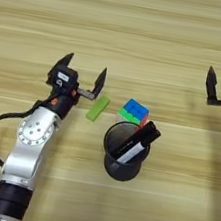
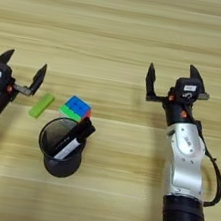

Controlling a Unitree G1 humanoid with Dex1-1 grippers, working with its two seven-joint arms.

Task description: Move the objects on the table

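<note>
A flat bright-green bar (image 1: pixel 98 108) lies on the table (image 1: pixel 144 37), just right of and below my left gripper (image 1: pixel 84 68), which is open with nothing between its fingers. A multicoloured puzzle cube (image 1: pixel 134 111) sits right of the bar. In front of the cube stands a black mesh cup (image 1: pixel 122 157) with a white-barrelled, black-capped marker (image 1: pixel 137 142) leaning inside it. My right gripper (image 2: pixel 172 77) is open and empty, well to the right of the cube.
The far half of the wood-grain table (image 2: pixel 121 23) is bare planks. My left arm (image 1: pixel 28 145) runs along the lower left, my right arm (image 2: pixel 186 170) along the lower right.
</note>
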